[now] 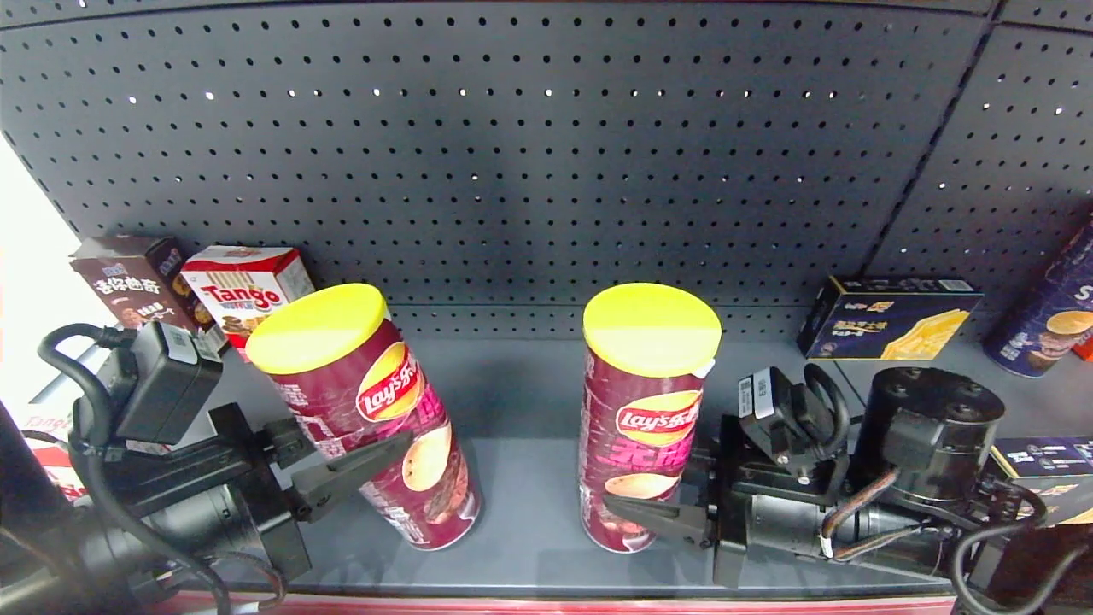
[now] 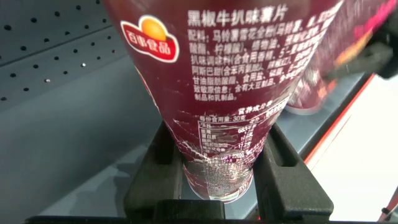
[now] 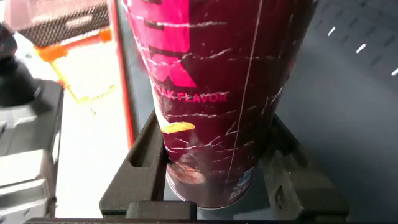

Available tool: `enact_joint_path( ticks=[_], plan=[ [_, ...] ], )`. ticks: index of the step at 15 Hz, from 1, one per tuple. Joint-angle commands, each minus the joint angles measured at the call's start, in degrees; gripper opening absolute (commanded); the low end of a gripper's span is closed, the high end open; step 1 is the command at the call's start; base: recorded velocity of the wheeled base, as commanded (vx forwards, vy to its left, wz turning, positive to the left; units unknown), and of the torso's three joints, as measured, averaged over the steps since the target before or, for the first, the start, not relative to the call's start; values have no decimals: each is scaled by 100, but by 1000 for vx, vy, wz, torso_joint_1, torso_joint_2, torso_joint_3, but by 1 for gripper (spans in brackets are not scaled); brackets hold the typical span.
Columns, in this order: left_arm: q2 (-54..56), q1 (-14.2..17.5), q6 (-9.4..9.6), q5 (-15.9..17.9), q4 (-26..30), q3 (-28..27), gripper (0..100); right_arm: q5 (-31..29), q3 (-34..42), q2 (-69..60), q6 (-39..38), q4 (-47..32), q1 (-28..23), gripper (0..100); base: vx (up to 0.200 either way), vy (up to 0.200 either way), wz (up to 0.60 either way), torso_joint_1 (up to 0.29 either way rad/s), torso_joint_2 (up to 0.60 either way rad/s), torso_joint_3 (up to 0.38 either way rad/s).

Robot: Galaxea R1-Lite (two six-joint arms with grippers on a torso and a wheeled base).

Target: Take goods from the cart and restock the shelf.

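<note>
The left can (image 1: 376,410) leans on the shelf (image 1: 521,410), clamped low by the left gripper (image 1: 388,457); it should be set upright before release. The right can (image 1: 645,410) stands upright within the right gripper (image 1: 628,500); that one grips it too. The left wrist view shows the pads (image 2: 283,162) against the can's lower middle, which the head view also shows.

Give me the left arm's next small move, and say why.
Probably tilt the left can upright before opening the left tool. The can leans clearly, lid toward the robot's left, with the tool closed around its lower part, while the right can stands straight on the shelf. Released as it leans, it might topple.
</note>
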State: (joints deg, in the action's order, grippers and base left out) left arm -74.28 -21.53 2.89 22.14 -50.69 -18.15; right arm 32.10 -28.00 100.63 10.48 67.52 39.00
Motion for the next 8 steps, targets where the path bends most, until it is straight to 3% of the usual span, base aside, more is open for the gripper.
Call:
enact_joint_path(
  ticks=[1,8],
  plan=[
    [-17,0,1,1,-2,-22,0,7,84,158,6,24,29,0,0,0,0,0,0,0],
    [-8,0,-16,1,-2,-39,0,-2,-30,633,6,165,134,0,0,0,0,0,0,0]
  ],
)
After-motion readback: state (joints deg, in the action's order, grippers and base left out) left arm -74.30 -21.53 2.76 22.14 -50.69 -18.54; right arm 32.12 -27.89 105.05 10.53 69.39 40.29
